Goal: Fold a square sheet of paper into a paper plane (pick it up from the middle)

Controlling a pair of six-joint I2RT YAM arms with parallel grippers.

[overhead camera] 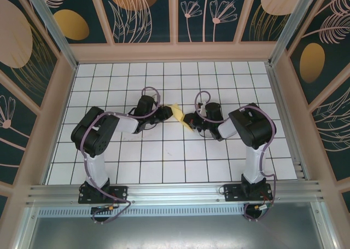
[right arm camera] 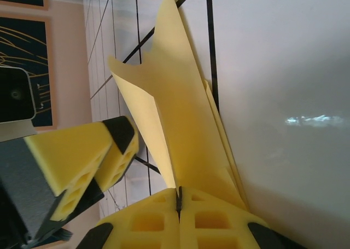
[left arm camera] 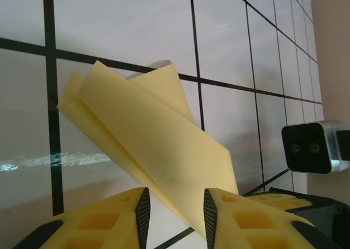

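Overhead: my left pincer (overhead camera: 165, 114) and right pincer (overhead camera: 190, 121) meet mid-table (overhead camera: 164, 161), with the folded sheet of paper (overhead camera: 176, 111) between them.

Left wrist: the left jaws stand partly apart and clamp nothing. The sheet's (left arm camera: 153, 134) lower edge runs down into their gap, presumably so I can pinch the fold.

Right wrist: the right jaws are pressed together on the sheet's (right arm camera: 175, 112) edge. They hold it upright, I judge as an anchor for that pinch.

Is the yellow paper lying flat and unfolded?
No, the paper is folded into layers and pinched at one edge by the right gripper.
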